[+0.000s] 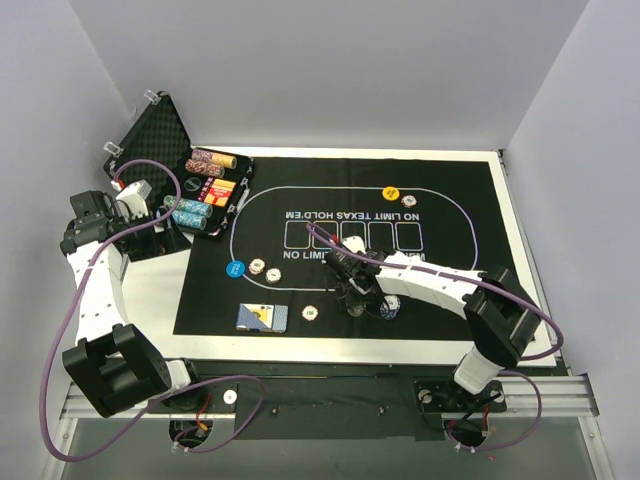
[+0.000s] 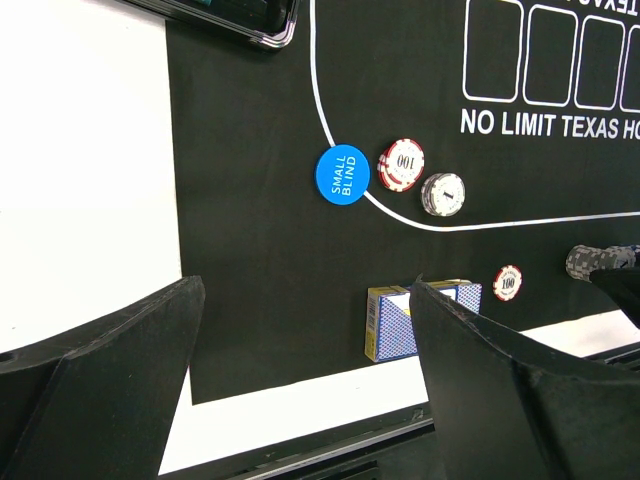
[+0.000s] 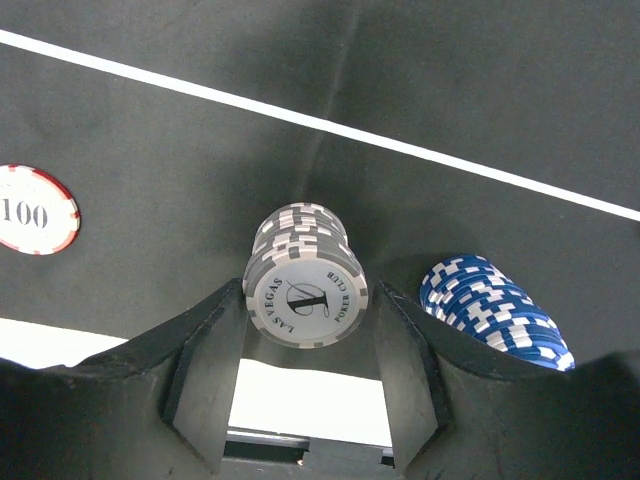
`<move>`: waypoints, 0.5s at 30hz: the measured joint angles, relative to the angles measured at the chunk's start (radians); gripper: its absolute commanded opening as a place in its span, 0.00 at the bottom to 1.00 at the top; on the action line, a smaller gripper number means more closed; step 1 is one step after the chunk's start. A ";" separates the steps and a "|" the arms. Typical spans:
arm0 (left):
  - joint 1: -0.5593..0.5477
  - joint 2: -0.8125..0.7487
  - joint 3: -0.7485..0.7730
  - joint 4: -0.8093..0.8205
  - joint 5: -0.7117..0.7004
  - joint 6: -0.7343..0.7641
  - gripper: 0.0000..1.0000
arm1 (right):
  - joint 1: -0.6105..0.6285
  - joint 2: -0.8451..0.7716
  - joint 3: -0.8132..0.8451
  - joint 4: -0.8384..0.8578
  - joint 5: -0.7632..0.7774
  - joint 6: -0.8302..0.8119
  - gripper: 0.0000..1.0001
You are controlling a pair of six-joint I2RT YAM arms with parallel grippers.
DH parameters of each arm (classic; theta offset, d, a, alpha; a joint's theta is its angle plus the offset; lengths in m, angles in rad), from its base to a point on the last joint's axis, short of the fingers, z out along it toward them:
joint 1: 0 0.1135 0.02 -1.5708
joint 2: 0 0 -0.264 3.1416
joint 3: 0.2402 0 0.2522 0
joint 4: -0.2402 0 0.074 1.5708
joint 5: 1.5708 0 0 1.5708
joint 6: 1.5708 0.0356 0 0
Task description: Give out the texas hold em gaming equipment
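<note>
Card deck (image 1: pixel 262 317): lies flat with its blue back up, at the near edge of the black mat (image 1: pixel 460 200), left of centre.
Single chip (image 1: pixel 311 314): red and white, marked 100. It lies flat on the mat to the right of the card deck, apart from it.
Right hand (image 3: pixel 310 288): low over the near part of the mat, with one finger on each side of the grey stack. I cannot tell whether the fingers press the stack or stand just off it.
Grey stack (image 3: pixel 300 240): grey and white chips standing upright on the mat between the right hand's fingers. The top face reads LAS VEGAS POKER CLUB.
Blue stack (image 3: pixel 495 310): blue and white chips just beside the grey stack, outside one finger, stepped sideways.
Blue disc (image 2: pixel 343 174): printed SMALL BLIND, on the white oval line at the left of the mat.
Chip pair: a red 100 chip (image 2: pixel 402 165) just beside the blue disc, and a grey chip (image 2: pixel 443 194) just beside that.
Left hand (image 2: pixel 305 290): raised at the left, fingers spread wide with nothing between them.
Yellow disc (image 1: pixel 392 194): on the far side of the oval line.
Case (image 1: pixel 150 140): black and open at the far left, lid tilted up, with rows of chips inside.
</note>
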 measured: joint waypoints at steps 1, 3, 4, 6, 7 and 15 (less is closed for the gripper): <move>0.000 0.000 0.000 0.000 0.000 0.000 0.95 | 0.000 0.004 0.000 0.002 -0.001 0.000 0.46; 0.000 0.000 0.000 0.000 0.000 0.000 0.95 | 0.000 0.012 0.000 0.005 -0.004 0.000 0.44; 0.000 0.000 0.000 0.000 0.000 0.000 0.95 | 0.000 0.014 0.000 0.007 -0.004 0.001 0.44; 0.000 0.000 0.000 0.000 0.000 0.000 0.95 | 0.000 0.018 0.000 0.008 -0.004 0.002 0.42; 0.000 0.000 0.000 0.000 0.000 0.000 0.95 | 0.000 0.018 -0.001 0.008 -0.004 0.003 0.41; 0.000 0.000 0.000 0.000 0.000 0.000 0.95 | 0.000 0.018 -0.001 0.010 -0.004 0.004 0.35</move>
